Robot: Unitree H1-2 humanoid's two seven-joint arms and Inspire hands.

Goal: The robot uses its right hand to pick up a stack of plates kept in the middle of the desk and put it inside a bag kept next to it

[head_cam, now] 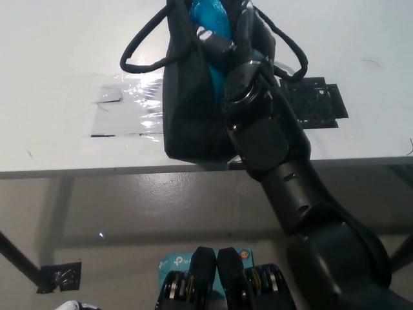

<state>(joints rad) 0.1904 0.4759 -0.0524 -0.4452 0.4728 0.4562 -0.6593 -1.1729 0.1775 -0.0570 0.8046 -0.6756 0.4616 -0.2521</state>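
A black bag (190,110) with looped handles stands on the white desk (58,58), close to its front edge. A blue stack of plates (208,14) sits upright in the bag's open top. My black right hand (237,35) is at the opening with its fingers (215,40) opened to let go of the blue stack, and the forearm rises from the bottom right over the desk edge. The bag wall hides the lower part of the plates. Only a sliver of my white left hand (70,305) shows at the bottom left edge.
A black taped patch (317,102) lies on the desk right of the bag, and a shiny clear-tape patch (129,103) lies to its left. The desk's front edge (97,171) runs across the picture. Below are the floor, a desk leg (18,263) and floor tape (61,276).
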